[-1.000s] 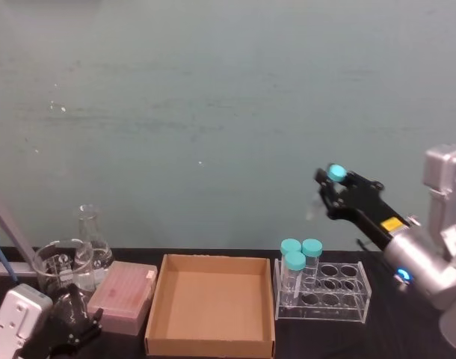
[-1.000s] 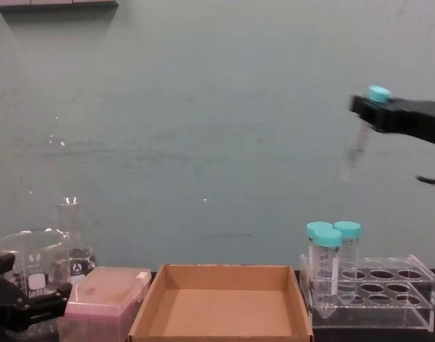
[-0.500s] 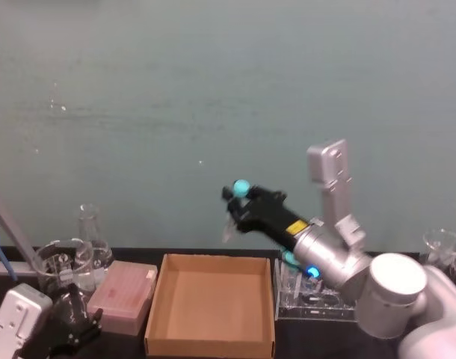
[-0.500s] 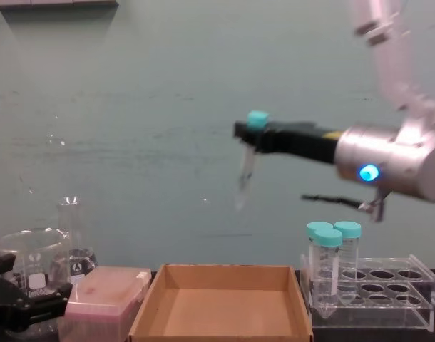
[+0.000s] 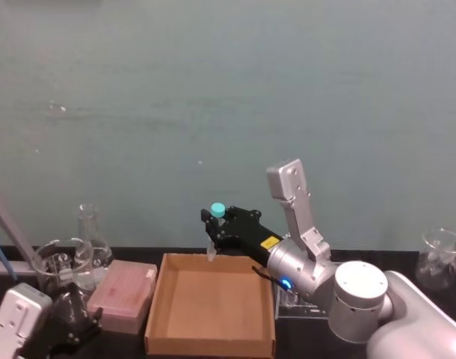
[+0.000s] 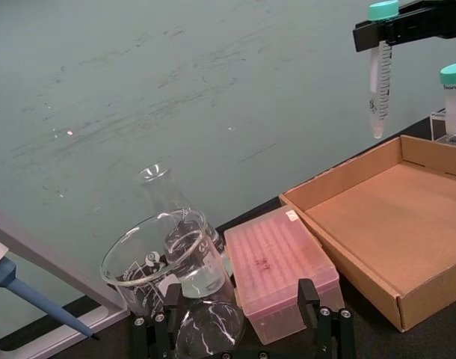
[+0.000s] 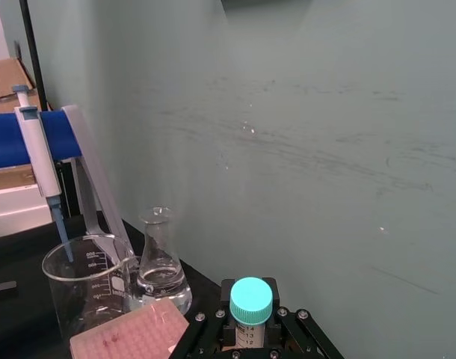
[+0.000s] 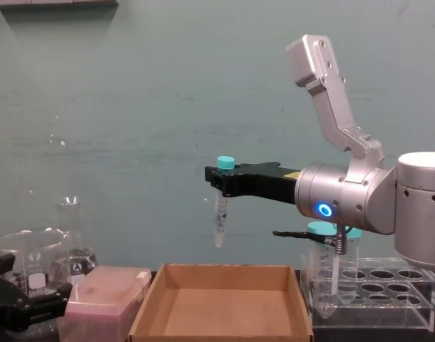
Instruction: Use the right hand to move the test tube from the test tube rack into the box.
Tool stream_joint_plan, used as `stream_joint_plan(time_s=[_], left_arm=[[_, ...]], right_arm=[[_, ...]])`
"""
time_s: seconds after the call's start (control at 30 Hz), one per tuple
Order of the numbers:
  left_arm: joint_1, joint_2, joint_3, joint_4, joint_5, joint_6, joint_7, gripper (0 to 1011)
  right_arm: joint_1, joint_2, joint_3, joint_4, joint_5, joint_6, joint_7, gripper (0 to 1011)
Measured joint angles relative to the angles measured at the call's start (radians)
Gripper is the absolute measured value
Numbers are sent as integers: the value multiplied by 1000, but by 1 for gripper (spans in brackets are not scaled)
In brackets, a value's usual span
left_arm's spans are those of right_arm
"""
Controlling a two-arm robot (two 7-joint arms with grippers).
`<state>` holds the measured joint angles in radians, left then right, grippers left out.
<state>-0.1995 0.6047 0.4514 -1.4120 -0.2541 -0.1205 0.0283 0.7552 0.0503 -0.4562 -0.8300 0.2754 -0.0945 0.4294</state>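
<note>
The right hand [image 8: 219, 177] reaches in from the box's right side and hangs above the box [image 8: 224, 278]. Its black fingers are closed narrowly on the test tube [image 8: 219, 217], pinching it just beneath the small teal cap. The cap sits above the fingers and the clear body hangs below them, nearly upright, pointed tip down. In the head view the tube [image 5: 211, 247] hangs over the box's far wall, near its middle. The chest view shows its tip in the air above the cardboard, touching nothing.

The test tube rack [image 8: 378, 296] stands just beside the box's right wall, partly behind the silver arm. Three wider capped tubes [image 8: 334, 274] stand in the rack end nearest the box.

A pink box [image 8: 107, 296] lies just beside the box's left wall. A glass beaker [image 8: 32, 263] and a flask [image 8: 71, 242] stand farther out on that side. The left gripper [image 8: 18, 299] rests beyond the pink box, close to the beaker. The left wrist view shows its fingers [image 6: 321, 321] spread apart.
</note>
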Motion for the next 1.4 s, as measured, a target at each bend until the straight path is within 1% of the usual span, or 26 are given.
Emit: stream_joint_plan(time_s=[0.23, 0.33, 0.37, 0.47, 0.53, 0.57, 0.63, 0.83, 0.87, 0.97, 1.0, 1.07, 1.1, 1.4], left_arm=[[0, 0, 0, 0, 0, 0, 0, 1000], [0, 0, 0, 0, 0, 0, 0, 1000], [0, 0, 0, 0, 0, 0, 0, 1000], [0, 0, 0, 0, 0, 0, 0, 1000], [0, 0, 0, 0, 0, 0, 0, 1000], [0, 0, 0, 0, 0, 0, 0, 1000], [0, 0, 0, 0, 0, 0, 0, 1000], [0, 0, 0, 0, 0, 0, 0, 1000], [0, 0, 0, 0, 0, 0, 0, 1000], [0, 0, 0, 0, 0, 0, 0, 1000], [0, 0, 0, 0, 0, 0, 0, 1000], [0, 0, 0, 0, 0, 0, 0, 1000], [0, 0, 0, 0, 0, 0, 0, 1000], [0, 0, 0, 0, 0, 0, 0, 1000]], right_arm=[[-3, 4, 0, -10, 2, 1, 0, 214], [-4, 5, 0, -13, 3, 2, 0, 272], [-4, 5, 0, -14, 3, 2, 0, 328], [-5, 6, 0, -15, 4, 3, 0, 409], [-5, 6, 0, -16, 4, 3, 0, 492], [-5, 6, 0, -16, 4, 3, 0, 512], [-6, 6, 0, -17, 5, 3, 0, 585], [-6, 7, 0, -19, 5, 4, 0, 755], [-6, 7, 0, -19, 5, 4, 0, 807], [-6, 7, 0, -19, 5, 4, 0, 859], [-6, 7, 0, -20, 5, 4, 0, 908], [-7, 7, 0, -20, 6, 4, 0, 946], [-7, 7, 0, -20, 6, 4, 0, 991], [-7, 8, 0, -21, 6, 5, 0, 1003]])
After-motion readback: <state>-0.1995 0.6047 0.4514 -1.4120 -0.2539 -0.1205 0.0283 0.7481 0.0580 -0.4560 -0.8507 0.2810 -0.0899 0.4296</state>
